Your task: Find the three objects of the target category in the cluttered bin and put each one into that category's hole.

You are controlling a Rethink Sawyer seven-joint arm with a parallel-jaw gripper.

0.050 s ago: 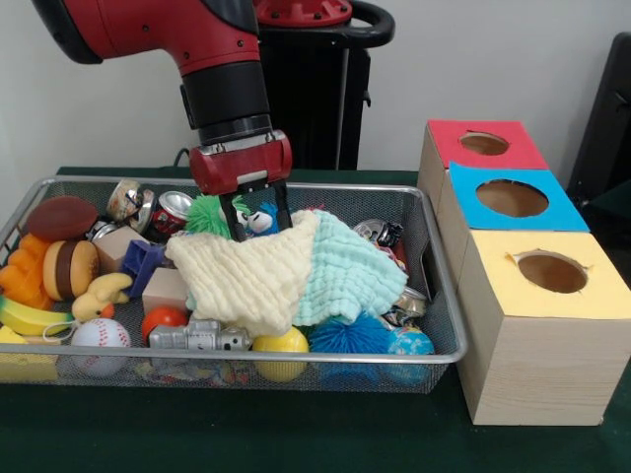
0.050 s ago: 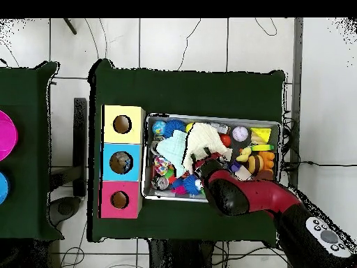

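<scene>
Wire-mesh bin (image 1: 434, 367), rectangular, silver, set on a dark green cloth (image 1: 246, 434); contents are listed from the near wall back.

Near row: one white baseball (image 1: 100, 334), one yellow ball (image 1: 281, 347), one spiky blue rubber ball (image 1: 347, 335), one small patterned blue ball (image 1: 409, 343), one grey toy camera (image 1: 200, 337) (moulded plastic), one red ball (image 1: 164, 319). At the left end one banana (image 1: 28, 317) and one toy burger (image 1: 69, 268) are seen.

Middle: two waffle-textured cloths, the cream cloth (image 1: 251, 276) draped partly over the mint cloth (image 1: 347, 278).

Rear: one spiky green ball (image 1: 207, 216) and one crushed red can (image 1: 171, 211).

Gripper (image 1: 255, 219): two dark fingers (image 1: 233, 219) are lowered at the cream cloth's far edge, set fully apart; the fabric is not pinched.

Beside the bin, three wooden boxes are ranged in a row, each with one round hole: yellow top (image 1: 552, 276), blue top (image 1: 513, 200), red top (image 1: 483, 145).
</scene>
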